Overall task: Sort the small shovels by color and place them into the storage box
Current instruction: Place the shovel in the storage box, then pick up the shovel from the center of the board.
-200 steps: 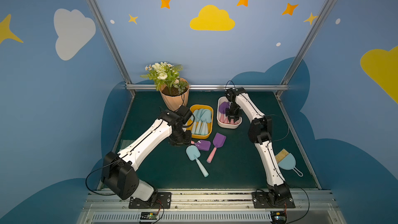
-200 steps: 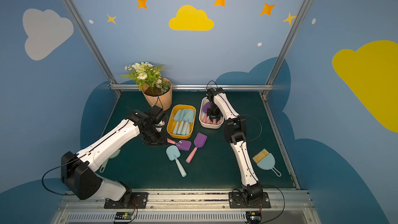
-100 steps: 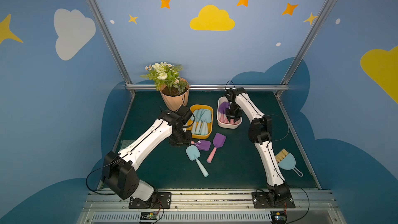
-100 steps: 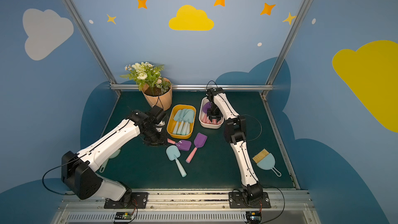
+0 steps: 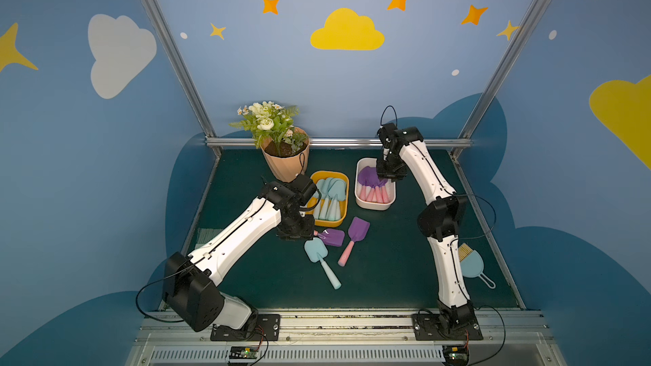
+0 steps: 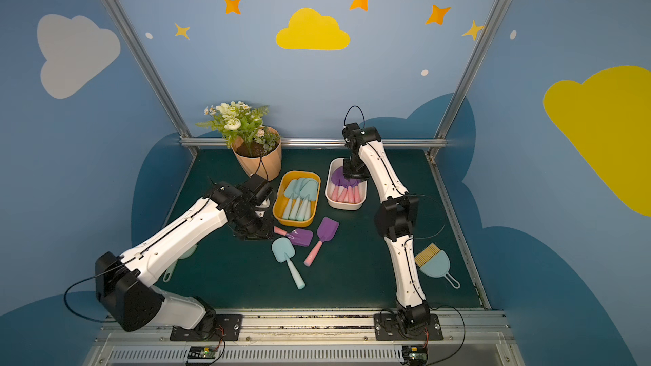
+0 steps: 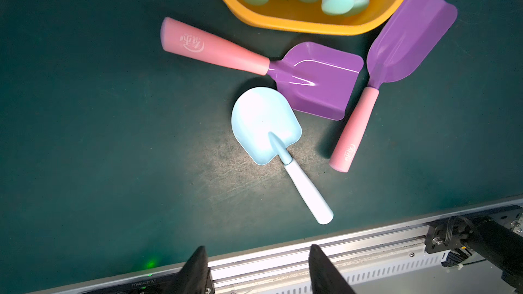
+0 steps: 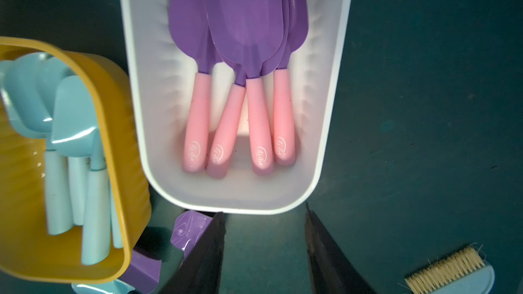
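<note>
Left claw point(image 7: 256, 247) and right claw point(image 8: 264, 210) gaped empty; left needed to pinch the light blue shovel point(image 7: 314, 80) squarely on its pale blue handle point(image 7: 215, 49).

a peach-coloured flowerpot point(image 5: 286, 165) with white flowers and green leaves stands upright at the back of a dark green mat point(image 5: 387, 276). a blue hand brush point(image 5: 472, 265) with tan bristles lies flat near the mat's right edge. blue walls behind carry a yellow cloud point(image 5: 347, 31), white clouds and orange stars.
</note>
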{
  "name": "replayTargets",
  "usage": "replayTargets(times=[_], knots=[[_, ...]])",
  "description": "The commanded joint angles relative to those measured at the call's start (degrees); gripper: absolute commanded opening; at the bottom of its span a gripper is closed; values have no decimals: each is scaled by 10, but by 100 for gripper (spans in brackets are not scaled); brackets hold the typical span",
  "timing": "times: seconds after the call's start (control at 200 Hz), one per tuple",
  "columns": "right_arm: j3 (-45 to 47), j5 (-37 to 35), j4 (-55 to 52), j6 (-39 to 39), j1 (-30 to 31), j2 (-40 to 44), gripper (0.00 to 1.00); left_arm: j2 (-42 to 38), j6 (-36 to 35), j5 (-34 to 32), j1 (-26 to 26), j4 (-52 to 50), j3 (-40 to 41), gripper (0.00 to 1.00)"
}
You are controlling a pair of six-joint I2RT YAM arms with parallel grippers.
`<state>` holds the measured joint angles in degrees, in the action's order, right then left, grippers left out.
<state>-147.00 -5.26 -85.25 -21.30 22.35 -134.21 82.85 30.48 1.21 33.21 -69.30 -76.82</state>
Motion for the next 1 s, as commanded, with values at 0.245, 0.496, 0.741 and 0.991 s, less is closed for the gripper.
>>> replayTargets(times=[0.245,0.496,0.741,0.991], knots=[[180,66,18,29,25,216,51,-27,43,-46,44,-25,7,49],[389,63,73,-15,57,381,51,-37,131,-87,98,-30,33,49],[578,94,128,-52,64,508,49,-33,285,-123,175,-14,83,49],[660,108,141,-41,66,564,48,23,467,-143,288,62,122,49]])
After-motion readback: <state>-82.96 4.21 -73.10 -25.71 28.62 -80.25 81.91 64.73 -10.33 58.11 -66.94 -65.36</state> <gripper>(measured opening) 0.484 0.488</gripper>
